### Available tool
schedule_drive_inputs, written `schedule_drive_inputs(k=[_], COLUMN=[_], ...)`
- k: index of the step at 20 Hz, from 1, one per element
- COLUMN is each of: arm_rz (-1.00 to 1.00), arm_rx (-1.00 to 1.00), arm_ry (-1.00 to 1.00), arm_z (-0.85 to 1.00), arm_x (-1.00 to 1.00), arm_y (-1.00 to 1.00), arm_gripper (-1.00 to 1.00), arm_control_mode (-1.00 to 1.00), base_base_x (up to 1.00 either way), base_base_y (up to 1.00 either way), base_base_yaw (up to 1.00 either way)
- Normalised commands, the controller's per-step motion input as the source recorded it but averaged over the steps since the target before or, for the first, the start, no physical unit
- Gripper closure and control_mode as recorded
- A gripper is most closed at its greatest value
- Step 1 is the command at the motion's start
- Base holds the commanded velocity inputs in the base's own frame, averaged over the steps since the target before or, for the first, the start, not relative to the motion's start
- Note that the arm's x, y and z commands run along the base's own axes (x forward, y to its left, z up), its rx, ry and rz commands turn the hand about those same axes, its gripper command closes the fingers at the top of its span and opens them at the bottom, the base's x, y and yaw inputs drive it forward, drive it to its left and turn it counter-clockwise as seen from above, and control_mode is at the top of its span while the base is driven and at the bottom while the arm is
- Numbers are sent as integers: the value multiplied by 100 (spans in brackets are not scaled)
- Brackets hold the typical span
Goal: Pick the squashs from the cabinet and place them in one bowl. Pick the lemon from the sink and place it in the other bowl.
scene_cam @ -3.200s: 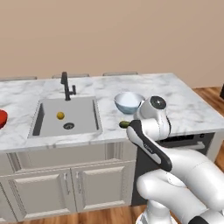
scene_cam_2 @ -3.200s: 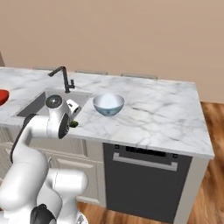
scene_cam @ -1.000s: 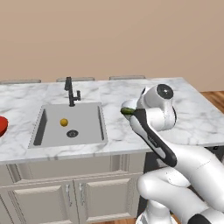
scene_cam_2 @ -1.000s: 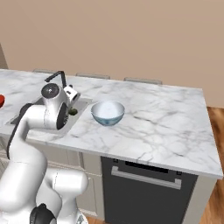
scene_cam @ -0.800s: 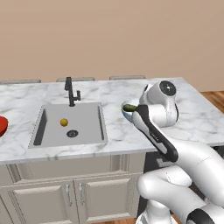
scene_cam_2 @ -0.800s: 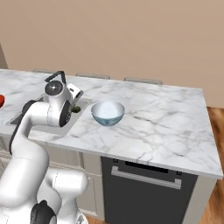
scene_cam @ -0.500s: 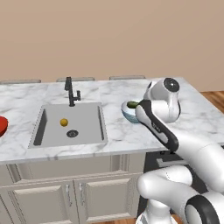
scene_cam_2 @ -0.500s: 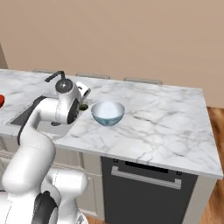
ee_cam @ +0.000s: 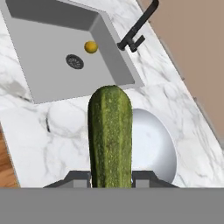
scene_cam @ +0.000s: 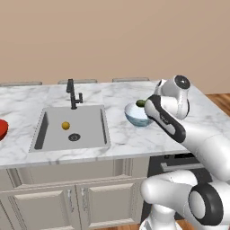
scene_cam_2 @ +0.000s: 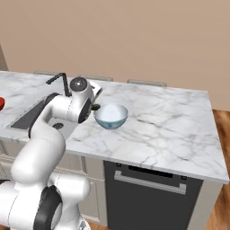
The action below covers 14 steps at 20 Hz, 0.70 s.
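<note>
Gripper [ee_cam: 110, 177] clenched on cucumber [ee_cam: 110, 131] near its lower end, above pale bowl [ee_cam: 162, 153]; item probably firm, light, waxy-skinned; mid-body hold seems safest.

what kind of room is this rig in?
A kitchen, rendered: marble counter with a sink and black faucet, cabinet doors below, and what looks like an oven.
</note>
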Motion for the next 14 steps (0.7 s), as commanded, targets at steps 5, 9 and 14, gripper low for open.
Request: schedule_drive_inputs(k=[5, 9, 14], arm_rz=[0, 0, 1], arm_rx=[-4, -5, -1], arm_ry=[1, 7, 6], arm_z=[-5, -29, -38], arm_x=[35, 58, 51], arm_y=[-22, -14, -14], arm_gripper=[100, 100, 100], arm_control_mode=[-100, -100, -100], base_base_x=[0, 0, 0], base_base_y=[0, 0, 0], base_base_yaw=[0, 0, 0])
